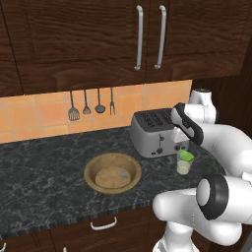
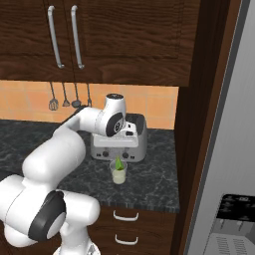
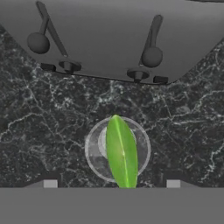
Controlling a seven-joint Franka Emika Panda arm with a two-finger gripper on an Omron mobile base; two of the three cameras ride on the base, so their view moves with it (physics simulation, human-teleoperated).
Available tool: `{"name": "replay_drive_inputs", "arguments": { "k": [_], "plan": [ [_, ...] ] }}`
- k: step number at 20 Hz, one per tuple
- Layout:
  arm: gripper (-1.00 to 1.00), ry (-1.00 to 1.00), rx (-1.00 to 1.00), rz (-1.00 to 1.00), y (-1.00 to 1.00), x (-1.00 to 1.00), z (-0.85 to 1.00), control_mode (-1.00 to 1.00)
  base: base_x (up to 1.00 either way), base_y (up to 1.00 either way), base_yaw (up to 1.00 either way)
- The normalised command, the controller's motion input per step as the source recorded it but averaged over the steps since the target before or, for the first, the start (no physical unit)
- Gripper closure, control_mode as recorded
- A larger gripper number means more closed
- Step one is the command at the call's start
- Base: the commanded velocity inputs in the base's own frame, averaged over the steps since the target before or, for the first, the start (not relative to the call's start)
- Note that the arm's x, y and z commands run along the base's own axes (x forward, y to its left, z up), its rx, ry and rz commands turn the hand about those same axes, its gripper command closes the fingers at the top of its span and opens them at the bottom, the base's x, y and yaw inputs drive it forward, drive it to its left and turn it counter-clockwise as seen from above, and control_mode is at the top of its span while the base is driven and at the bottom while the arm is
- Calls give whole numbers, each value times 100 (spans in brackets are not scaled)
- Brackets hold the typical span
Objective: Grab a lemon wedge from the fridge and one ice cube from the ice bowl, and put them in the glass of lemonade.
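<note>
The glass of lemonade (image 1: 183,166) (image 2: 118,174) (image 3: 94,148) stands on the dark counter just in front of the toaster. The yellow-green lemon wedge (image 1: 186,155) (image 2: 118,163) (image 3: 121,153) sits at the mouth of the glass, sticking up above the rim. My gripper (image 1: 181,146) (image 2: 119,153) (image 3: 111,183) hangs right above the glass, open, its fingertips (image 3: 50,183) wide apart on either side of the wedge and not touching it. The tan ice bowl (image 1: 98,165) lies to the left of the glass, with a small pale piece inside. The grey fridge (image 2: 229,149) rises at the right.
A steel toaster (image 1: 152,133) (image 2: 130,144) stands close behind the glass. Kitchen utensils (image 1: 91,106) hang on the tiled wall. Dark wood cabinets (image 1: 123,39) hang overhead, and a dark wood panel (image 2: 194,124) separates counter and fridge. Drawers sit below the counter edge.
</note>
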Motion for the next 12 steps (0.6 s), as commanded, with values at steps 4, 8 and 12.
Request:
{"name": "replay_drive_inputs", "arguments": {
  "k": [4,8,12],
  "plan": [
    [-100,0,0,0,0,0,0,-100,0,0,0],
    [-100,0,0,0,0,-1,0,-100,0,0,0],
    [-100,-3,1,0,-5,-19,0,-100,0,0,0]
  ]
}}
